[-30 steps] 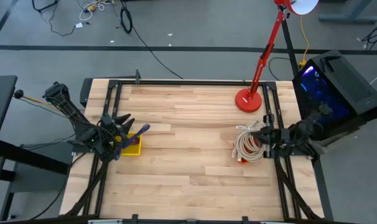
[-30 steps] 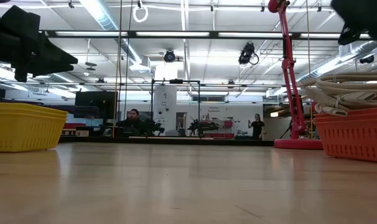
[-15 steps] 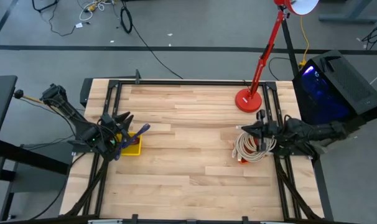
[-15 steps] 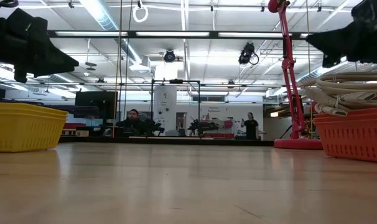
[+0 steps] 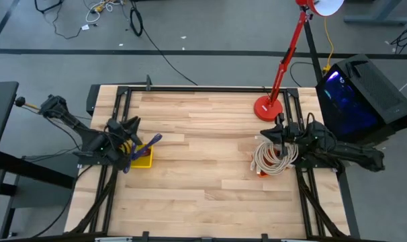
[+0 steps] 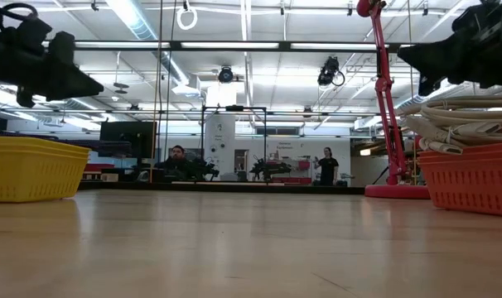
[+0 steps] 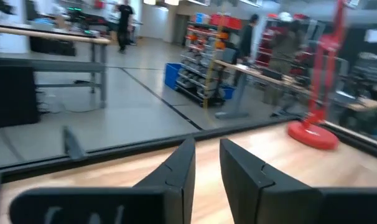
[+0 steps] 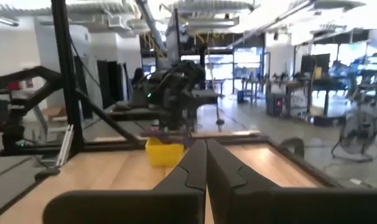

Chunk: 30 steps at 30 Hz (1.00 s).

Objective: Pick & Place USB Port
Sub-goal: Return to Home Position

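Both aloft: left claw (image 7: 206,143) ajar, right claw (image 8: 206,145) closed.

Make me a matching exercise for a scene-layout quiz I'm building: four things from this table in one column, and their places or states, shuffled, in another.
Things:
1. yellow bin
2. red lamp base
3. beige cable coil
4. right gripper

Places or states:
A. piled in the orange basket
B. fingers shut together
C. at the table's left edge
D. standing on bare wood, right half

Pairs: 1-C, 2-D, 3-A, 4-B.
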Each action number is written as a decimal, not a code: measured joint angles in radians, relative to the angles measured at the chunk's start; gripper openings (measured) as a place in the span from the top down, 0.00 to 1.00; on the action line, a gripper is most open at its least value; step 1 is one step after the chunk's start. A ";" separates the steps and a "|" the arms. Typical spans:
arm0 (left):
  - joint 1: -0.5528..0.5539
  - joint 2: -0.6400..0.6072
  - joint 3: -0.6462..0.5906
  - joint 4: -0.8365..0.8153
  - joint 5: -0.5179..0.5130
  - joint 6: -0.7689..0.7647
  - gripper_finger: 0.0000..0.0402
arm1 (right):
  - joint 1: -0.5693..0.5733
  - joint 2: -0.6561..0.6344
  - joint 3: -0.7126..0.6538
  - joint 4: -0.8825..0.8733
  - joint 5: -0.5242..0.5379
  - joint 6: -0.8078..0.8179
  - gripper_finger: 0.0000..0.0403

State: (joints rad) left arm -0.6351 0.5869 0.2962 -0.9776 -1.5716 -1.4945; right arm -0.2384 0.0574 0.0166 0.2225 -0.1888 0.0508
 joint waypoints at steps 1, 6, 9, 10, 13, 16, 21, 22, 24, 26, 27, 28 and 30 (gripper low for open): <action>0.024 0.000 0.004 -0.007 -0.001 -0.006 0.81 | -0.009 0.017 0.000 0.012 -0.015 0.006 0.98; 0.139 0.000 0.007 -0.071 0.000 -0.055 0.87 | -0.026 0.117 0.000 0.016 -0.030 0.007 0.98; 0.181 0.000 -0.003 -0.087 -0.002 -0.120 0.91 | -0.029 0.190 0.000 0.029 -0.030 -0.005 0.98; 0.192 0.000 -0.012 -0.089 0.002 -0.132 0.92 | -0.029 0.214 0.000 0.039 -0.030 -0.007 0.98; 0.219 0.001 -0.012 -0.084 0.000 -0.153 0.96 | -0.029 0.270 0.000 0.085 -0.030 -0.032 0.98; 0.244 0.002 -0.012 -0.074 0.000 -0.155 0.99 | -0.028 0.311 0.000 0.122 -0.004 -0.047 0.98; 0.274 0.002 -0.012 0.079 0.148 -0.143 0.97 | -0.029 0.333 0.000 0.068 0.152 0.020 0.98; 0.274 0.002 -0.012 0.119 0.191 -0.142 0.95 | -0.029 0.333 0.000 0.056 0.169 0.042 0.98; 0.274 0.002 -0.012 0.188 0.289 -0.140 0.93 | -0.029 0.333 0.000 0.043 0.187 0.077 0.98; 0.274 0.002 -0.013 0.246 0.395 -0.140 0.91 | -0.029 0.333 0.000 0.043 0.192 0.103 0.98; 0.274 0.002 -0.013 0.268 0.449 -0.140 0.91 | -0.028 0.333 0.000 0.043 0.192 0.111 0.98; 0.274 0.002 -0.013 0.286 0.503 -0.140 0.90 | -0.028 0.333 0.000 0.042 0.192 0.119 0.98; 0.274 0.002 -0.013 0.311 0.611 -0.140 0.90 | -0.028 0.333 0.000 0.042 0.192 0.125 0.98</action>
State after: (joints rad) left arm -0.3607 0.5892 0.2834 -0.6664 -0.9609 -1.6341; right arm -0.2668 0.3904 0.0162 0.2643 0.0035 0.1756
